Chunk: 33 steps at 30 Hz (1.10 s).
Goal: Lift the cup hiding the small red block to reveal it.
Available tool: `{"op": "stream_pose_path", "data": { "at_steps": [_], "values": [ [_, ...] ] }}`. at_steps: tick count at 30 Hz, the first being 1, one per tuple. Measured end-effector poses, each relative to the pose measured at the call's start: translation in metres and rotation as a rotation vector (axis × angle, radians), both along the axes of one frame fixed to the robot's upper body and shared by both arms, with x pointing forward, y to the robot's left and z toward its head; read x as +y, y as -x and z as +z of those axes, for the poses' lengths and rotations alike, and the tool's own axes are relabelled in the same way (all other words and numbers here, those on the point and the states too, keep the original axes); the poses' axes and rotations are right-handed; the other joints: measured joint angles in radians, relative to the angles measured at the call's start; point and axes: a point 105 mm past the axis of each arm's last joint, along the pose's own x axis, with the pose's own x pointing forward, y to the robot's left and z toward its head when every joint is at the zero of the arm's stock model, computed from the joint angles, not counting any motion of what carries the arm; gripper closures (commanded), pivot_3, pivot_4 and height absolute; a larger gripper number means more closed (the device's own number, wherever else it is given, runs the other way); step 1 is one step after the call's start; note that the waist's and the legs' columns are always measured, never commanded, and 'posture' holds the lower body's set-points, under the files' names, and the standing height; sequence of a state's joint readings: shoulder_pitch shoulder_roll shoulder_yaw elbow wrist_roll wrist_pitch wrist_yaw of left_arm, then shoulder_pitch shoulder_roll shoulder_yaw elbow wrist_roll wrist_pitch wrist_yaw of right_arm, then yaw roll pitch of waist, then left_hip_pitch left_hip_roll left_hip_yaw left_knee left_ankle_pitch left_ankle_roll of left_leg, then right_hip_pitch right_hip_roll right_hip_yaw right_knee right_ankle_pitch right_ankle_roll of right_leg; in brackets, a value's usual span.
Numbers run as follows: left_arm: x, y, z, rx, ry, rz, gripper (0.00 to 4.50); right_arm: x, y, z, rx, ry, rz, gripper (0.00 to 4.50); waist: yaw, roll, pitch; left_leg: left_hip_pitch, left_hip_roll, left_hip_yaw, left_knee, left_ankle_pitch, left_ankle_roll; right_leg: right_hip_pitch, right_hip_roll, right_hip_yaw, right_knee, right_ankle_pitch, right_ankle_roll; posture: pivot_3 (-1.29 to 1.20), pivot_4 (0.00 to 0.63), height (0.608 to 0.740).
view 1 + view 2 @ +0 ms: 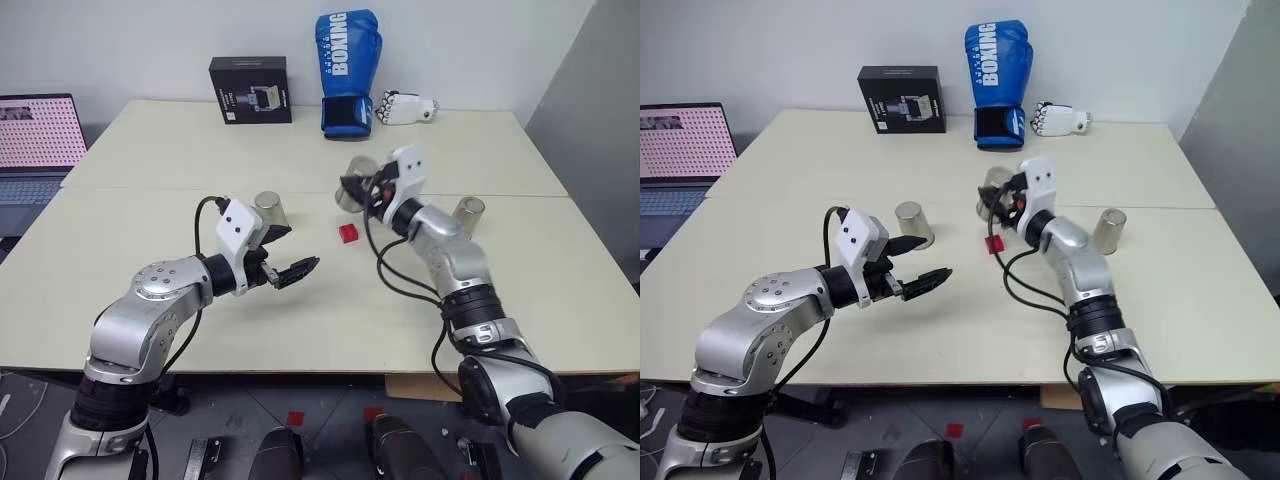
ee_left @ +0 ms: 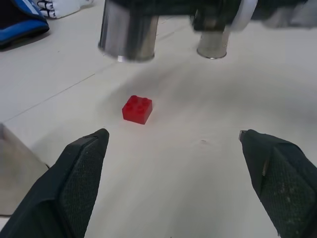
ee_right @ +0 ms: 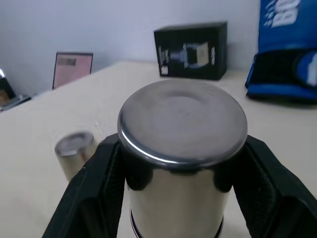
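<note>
Right gripper [image 1: 352,187] has its jaws clamped on the cup [image 3: 182,163], held clear above the table [image 1: 300,330]. Red block [image 1: 348,232] lies exposed just beneath. Left gripper [image 1: 292,258] jaws apart, empty. Advise keeping the cup upright and steady, clear of the block.

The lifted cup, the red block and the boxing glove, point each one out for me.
lifted cup [image 3: 182,148], right wrist view, on its shiny side wall just under the flat base.
red block [image 2: 137,109], left wrist view, on its studded top.
boxing glove [image 1: 347,60], left eye view, on the blue padding.
</note>
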<state>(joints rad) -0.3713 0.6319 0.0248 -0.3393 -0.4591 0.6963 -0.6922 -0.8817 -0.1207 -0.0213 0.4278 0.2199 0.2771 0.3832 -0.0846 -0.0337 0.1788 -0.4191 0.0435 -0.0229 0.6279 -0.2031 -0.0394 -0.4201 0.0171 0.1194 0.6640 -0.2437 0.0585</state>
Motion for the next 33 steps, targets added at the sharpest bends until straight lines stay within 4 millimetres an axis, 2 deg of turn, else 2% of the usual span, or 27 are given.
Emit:
{"op": "stream_pose_path", "data": {
  "at_steps": [2,4,7,8,10,15,18,21,26,28,30,33],
  "values": [
    [0.001,-0.001,0.0,-0.006,-0.004,-0.001,0.0,-0.023,-0.006,-0.008,0.015,0.058,-0.106,1.84,0.002,0.0,0.0,0.0,0.0,0.0,0.0,0.0,0.0,0.0,0.0,0.0,-0.001,0.0,0.0,0.0,0.15,0.74],
    [0.002,-0.003,-0.004,0.005,-0.007,-0.002,0.0,-0.046,-0.009,-0.035,0.098,0.1,-0.192,1.84,0.0,0.0,0.0,0.0,0.0,0.001,0.0,0.0,0.0,0.0,0.0,0.001,0.0,0.0,0.0,0.0,0.15,0.74],
    [-0.002,-0.003,-0.005,0.011,-0.007,-0.016,0.0,-0.055,-0.008,-0.063,0.192,0.12,-0.23,1.84,-0.006,0.0,0.0,0.0,0.0,0.003,0.0,0.0,0.0,-0.001,0.0,0.002,0.0,0.0,0.0,0.0,0.15,0.74],
    [-0.002,-0.003,-0.004,0.007,-0.007,-0.019,0.0,-0.055,-0.008,-0.066,0.204,0.117,-0.233,1.84,-0.009,0.0,0.0,0.0,0.0,0.003,0.0,0.0,0.0,-0.002,0.0,0.002,0.0,0.0,0.0,0.0,0.15,0.74],
    [-0.004,-0.003,-0.003,-0.001,-0.012,-0.029,0.0,-0.053,-0.008,-0.068,0.217,0.093,-0.233,1.12,-0.013,0.0,0.0,0.0,0.001,0.002,-0.001,0.0,0.0,-0.001,0.001,0.002,0.0,0.0,0.0,0.0,0.15,0.74],
    [-0.006,-0.002,-0.005,0.003,-0.023,-0.043,0.0,-0.05,-0.006,-0.072,0.241,0.062,-0.233,0.03,-0.012,0.0,0.0,0.0,0.0,0.001,-0.001,0.0,0.0,-0.001,0.001,0.002,0.0,0.0,0.0,0.0,0.15,0.74],
    [-0.006,-0.003,-0.004,0.001,-0.024,-0.041,0.0,-0.055,0.001,-0.077,0.253,0.077,-0.236,0.03,-0.006,0.0,0.0,0.0,0.0,0.001,0.0,0.0,0.0,-0.001,0.001,0.002,0.0,0.0,0.0,0.0,0.15,0.74],
    [-0.004,-0.006,-0.005,0.007,-0.022,-0.032,0.0,-0.064,0.013,-0.071,0.231,0.117,-0.237,0.03,-0.001,0.001,0.0,-0.001,0.0,0.001,-0.001,0.0,0.0,-0.001,0.001,0.001,-0.001,0.0,0.0,0.0,0.15,0.74],
    [-0.001,-0.007,-0.003,0.001,-0.033,-0.036,0.0,-0.077,0.052,-0.052,0.218,0.217,-0.176,0.03,0.001,0.001,0.001,-0.002,0.0,0.0,-0.001,0.0,0.0,-0.002,0.0,0.001,-0.001,0.0,0.0,0.0,0.15,0.74],
    [0.004,-0.007,0.0,-0.001,-0.056,-0.04,0.0,-0.081,0.075,-0.044,0.228,0.255,-0.115,0.03,0.001,0.001,0.001,-0.002,0.0,0.0,-0.001,0.0,0.0,-0.001,0.0,0.001,-0.001,-0.001,-0.001,0.0,0.15,0.74],
    [0.014,-0.007,0.004,-0.001,-0.088,-0.039,0.0,-0.087,0.106,-0.037,0.256,0.286,-0.024,0.03,0.002,0.001,0.001,-0.002,0.0,0.0,-0.001,0.0,0.0,-0.001,0.0,0.0,-0.001,-0.003,-0.004,0.0,0.15,0.74],
    [0.03,-0.01,0.006,0.019,-0.122,-0.024,0.0,-0.096,0.139,-0.031,0.316,0.324,0.061,0.03,0.001,0.001,0.001,0.0,0.001,0.001,0.0,0.0,0.0,0.0,0.0,0.001,-0.001,-0.004,-0.006,0.0,0.15,0.74]
  ]
}}
